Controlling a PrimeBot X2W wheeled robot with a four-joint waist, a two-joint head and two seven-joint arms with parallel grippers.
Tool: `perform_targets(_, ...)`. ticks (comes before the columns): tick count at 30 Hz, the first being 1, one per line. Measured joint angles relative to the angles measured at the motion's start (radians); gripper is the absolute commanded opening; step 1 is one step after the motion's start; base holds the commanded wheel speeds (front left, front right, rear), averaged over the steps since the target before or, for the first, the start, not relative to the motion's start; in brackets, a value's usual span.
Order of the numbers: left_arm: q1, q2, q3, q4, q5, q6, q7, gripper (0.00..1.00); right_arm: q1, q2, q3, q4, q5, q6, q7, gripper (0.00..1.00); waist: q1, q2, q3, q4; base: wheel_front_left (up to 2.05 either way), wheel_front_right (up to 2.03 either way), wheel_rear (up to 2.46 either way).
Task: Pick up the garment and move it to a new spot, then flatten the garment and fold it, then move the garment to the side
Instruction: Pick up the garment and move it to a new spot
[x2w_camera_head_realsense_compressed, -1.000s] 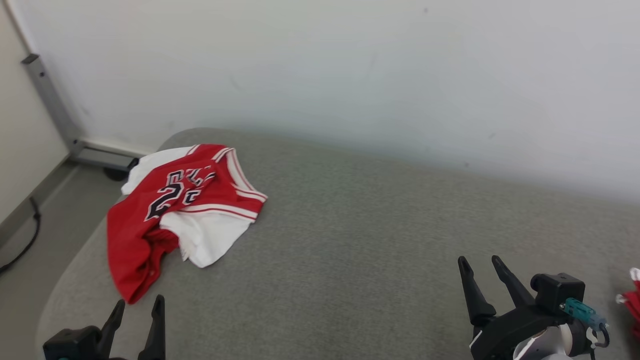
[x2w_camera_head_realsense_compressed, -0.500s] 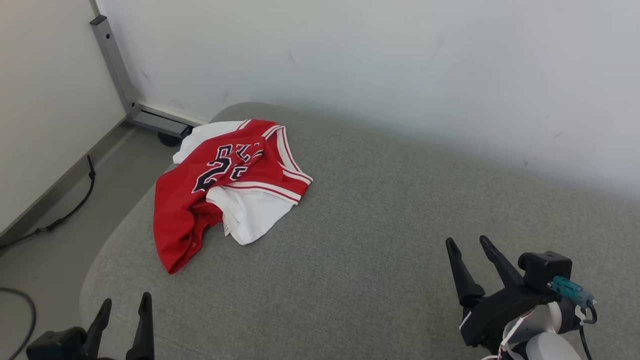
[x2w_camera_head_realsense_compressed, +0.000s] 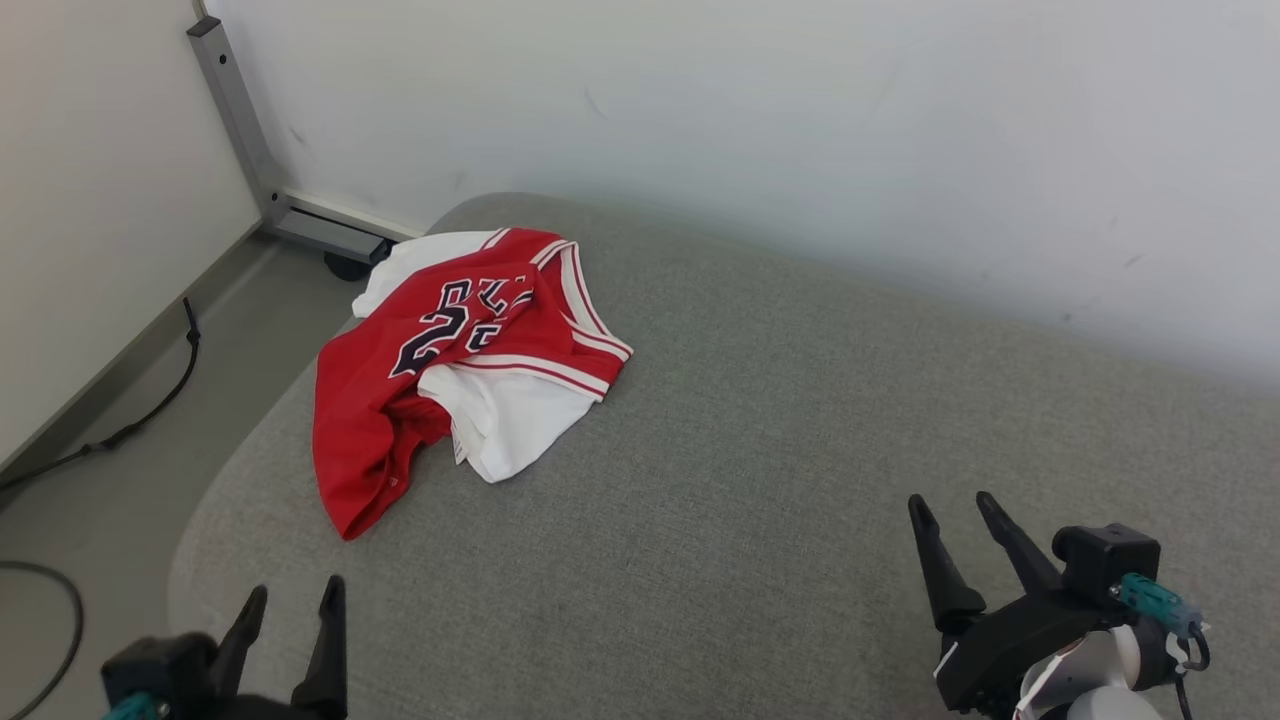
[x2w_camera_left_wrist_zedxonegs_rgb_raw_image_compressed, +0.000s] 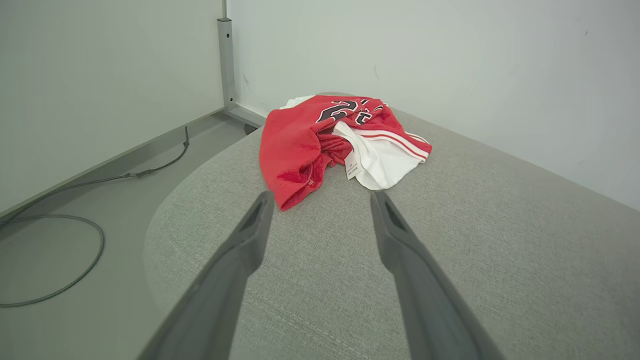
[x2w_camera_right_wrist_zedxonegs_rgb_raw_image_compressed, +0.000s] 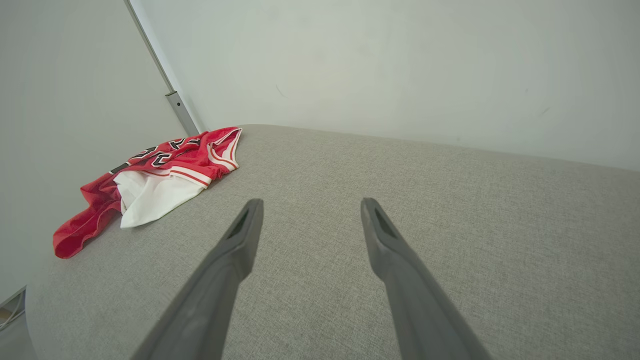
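The garment (x2w_camera_head_realsense_compressed: 460, 370), a red jersey with white trim and a white lining turned out, lies crumpled ahead of the left gripper (x2w_camera_head_realsense_compressed: 297, 588) and slightly to its right, its nearest red hem just beyond the fingertips. It is well off to the left of the right gripper (x2w_camera_head_realsense_compressed: 950, 500). Across its chest run dark numerals edged in white. A "2" reads clearly, but the next figure and the lettering above are folded into creases and I cannot make them out. A small white label (x2w_camera_left_wrist_zedxonegs_rgb_raw_image_compressed: 353, 167) hangs at the seam where red meets white, its print too fine to read. Both grippers hover low over the grey cushion (x2w_camera_head_realsense_compressed: 750, 450) with their fingers spread wide and nothing between them. Between each gripper and the jersey lies plain grey fabric. Beyond the jersey, past the cushion's rounded far-left corner, a grey metal post (x2w_camera_head_realsense_compressed: 235, 110) rises against the white wall (x2w_camera_head_realsense_compressed: 800, 120), with a dark caster (x2w_camera_head_realsense_compressed: 345, 268) at its foot. A black cable (x2w_camera_head_realsense_compressed: 130, 425) trails over the floor (x2w_camera_head_realsense_compressed: 100, 500) to the left of the left gripper. A teal connector (x2w_camera_head_realsense_compressed: 1150, 598) sits on the right gripper's wrist.
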Motion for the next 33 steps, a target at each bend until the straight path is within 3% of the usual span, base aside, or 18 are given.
perform_targets(6,-0.094,-0.007,-0.008,0.035,-0.003,-0.018,0.036,1.00,0.002,-0.026,-0.001,-0.052,-0.016,-0.001,0.010,1.00,0.0000,0.0000,0.030,0.011,0.00,0.00,0.00)
perform_targets(16,-0.408,-0.047,-0.064,0.191,-0.069,-0.099,0.203,1.00,0.000,-0.121,-0.009,-0.201,-0.065,-0.001,0.063,1.00,0.0002,0.0001,0.134,0.023,0.00,0.00,0.00)
perform_targets(20,-0.550,-0.086,-0.085,0.274,-0.079,-0.113,0.281,1.00,0.008,-0.150,-0.024,-0.259,-0.078,-0.009,0.085,1.00,0.0002,0.0001,0.177,0.024,0.00,0.00,0.00)
perform_targets(23,-0.653,-0.095,-0.081,0.342,-0.080,-0.108,0.338,1.00,0.032,-0.162,-0.024,-0.295,-0.085,-0.011,0.106,1.00,0.0002,0.0002,0.207,0.023,0.00,0.00,0.00)
perform_targets(26,-0.722,-0.086,-0.053,0.410,-0.079,-0.077,0.389,1.00,0.040,-0.162,-0.006,-0.320,-0.088,-0.011,0.129,1.00,0.0002,0.0001,0.233,0.015,0.00,0.00,0.00)
perform_targets(33,-0.825,-0.058,-0.006,0.552,-0.080,-0.046,0.486,1.00,0.046,-0.177,0.004,-0.385,-0.095,-0.009,0.170,1.00,0.0002,0.0002,0.267,-0.044,0.00,0.00,0.00)
